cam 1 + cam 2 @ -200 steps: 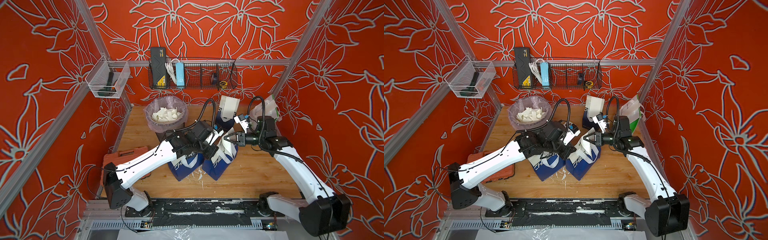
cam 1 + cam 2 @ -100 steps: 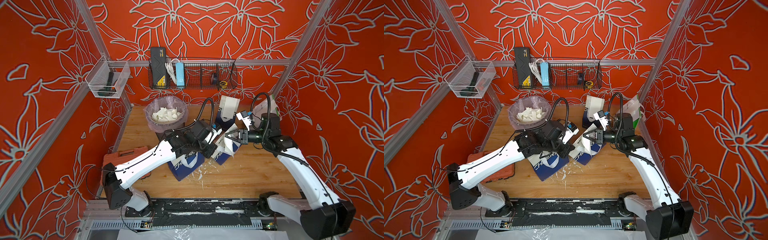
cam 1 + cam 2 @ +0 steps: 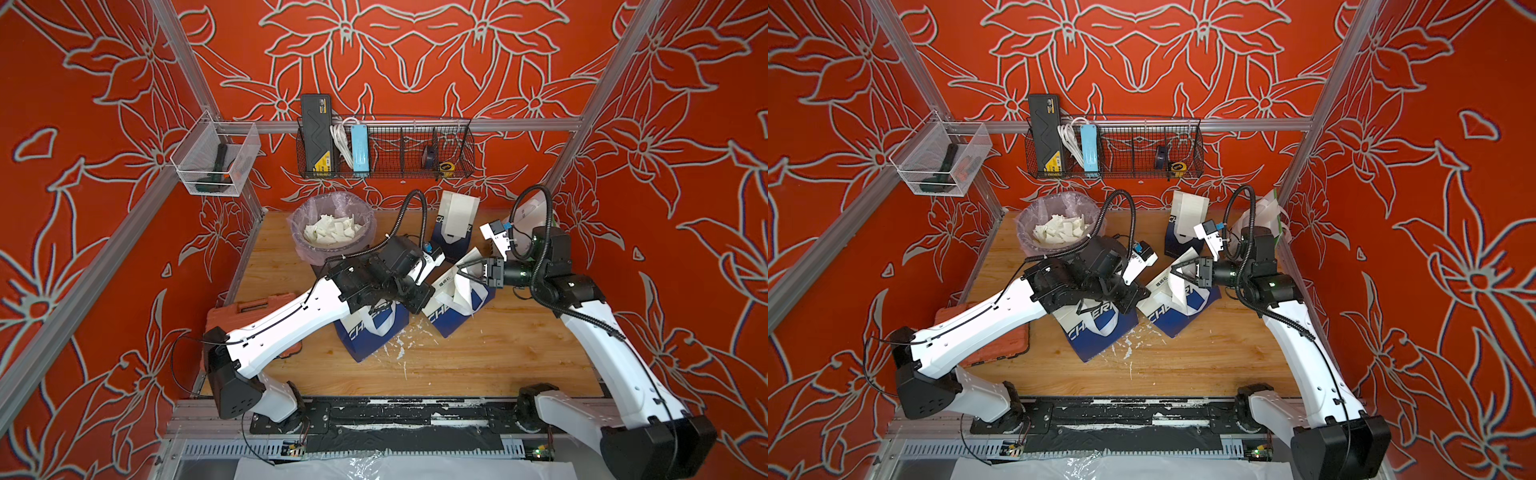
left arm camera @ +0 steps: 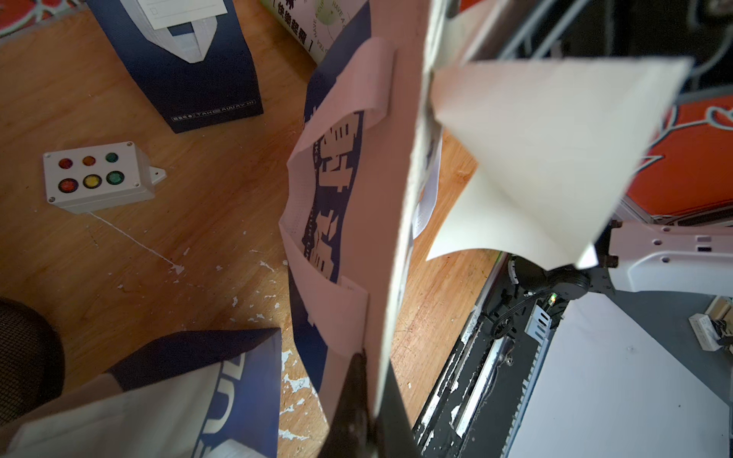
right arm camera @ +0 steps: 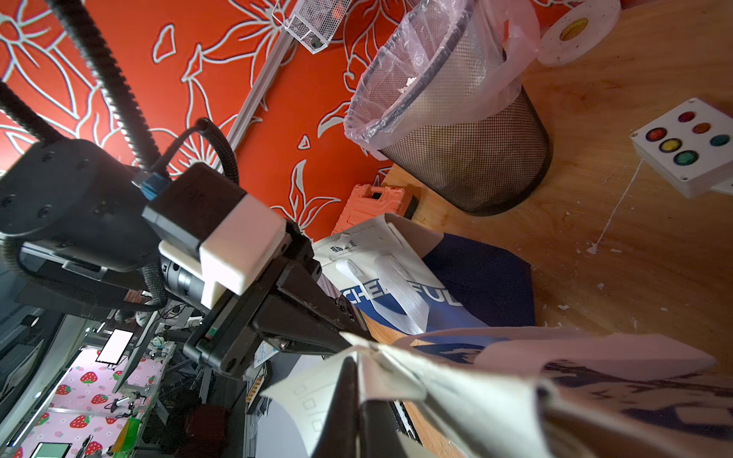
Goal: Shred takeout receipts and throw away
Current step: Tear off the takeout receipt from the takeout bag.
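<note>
Pinching from two sides, I work over the middle of the surface [image 3: 498, 353]. My left end effector [image 4: 369, 396] is clenched on the top edge of the blue-and-white bag [image 3: 455, 309], propping it up as an anchor. My right end effector [image 5: 357, 392], at 2 o'clock from the left one, is clenched on the receipt [image 4: 555, 158], a white slip fanning off that same rim. I judge the opposed grips are meant to pull it free for tearing. At 9 o'clock from the held bag a second bag [image 3: 370, 332] stands upright, with white scraps [image 3: 399, 349] scattered on the wood beside it. Farther back, at 12 o'clock, a third bag [image 3: 451, 241] stands upright with another receipt [image 3: 459, 208] on its face. Farthest, at 10 o'clock against the back wall, the lined bin [image 3: 305, 253] holds shreds [image 3: 332, 228], close enough for my left arm to drop pieces in.
</note>
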Available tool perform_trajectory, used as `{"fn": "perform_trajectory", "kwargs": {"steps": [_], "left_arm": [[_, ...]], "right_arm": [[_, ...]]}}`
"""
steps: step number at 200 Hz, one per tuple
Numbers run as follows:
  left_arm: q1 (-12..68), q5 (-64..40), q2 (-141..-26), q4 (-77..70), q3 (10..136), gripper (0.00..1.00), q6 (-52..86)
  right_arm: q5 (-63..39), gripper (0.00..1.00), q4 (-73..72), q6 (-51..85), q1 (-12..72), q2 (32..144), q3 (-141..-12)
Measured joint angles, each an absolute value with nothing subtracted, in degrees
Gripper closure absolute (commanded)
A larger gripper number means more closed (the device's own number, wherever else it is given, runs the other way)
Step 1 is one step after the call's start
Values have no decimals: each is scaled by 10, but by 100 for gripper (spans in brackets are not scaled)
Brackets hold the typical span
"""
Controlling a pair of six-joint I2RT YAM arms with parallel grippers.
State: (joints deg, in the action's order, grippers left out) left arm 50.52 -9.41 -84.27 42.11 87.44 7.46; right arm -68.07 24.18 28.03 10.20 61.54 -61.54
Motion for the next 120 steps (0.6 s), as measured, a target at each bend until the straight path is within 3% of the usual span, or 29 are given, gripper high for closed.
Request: {"fn": "perform_trajectory", "kwargs": {"steps": [56,120], "left_arm": [[493,-102,-842,484,852,100,75],[489,-128,-839,507,877,99,84]], "right_arm": [[-686,100,142,349,79,606,-602],[-676,100,158,326,80,606,-604]]}}
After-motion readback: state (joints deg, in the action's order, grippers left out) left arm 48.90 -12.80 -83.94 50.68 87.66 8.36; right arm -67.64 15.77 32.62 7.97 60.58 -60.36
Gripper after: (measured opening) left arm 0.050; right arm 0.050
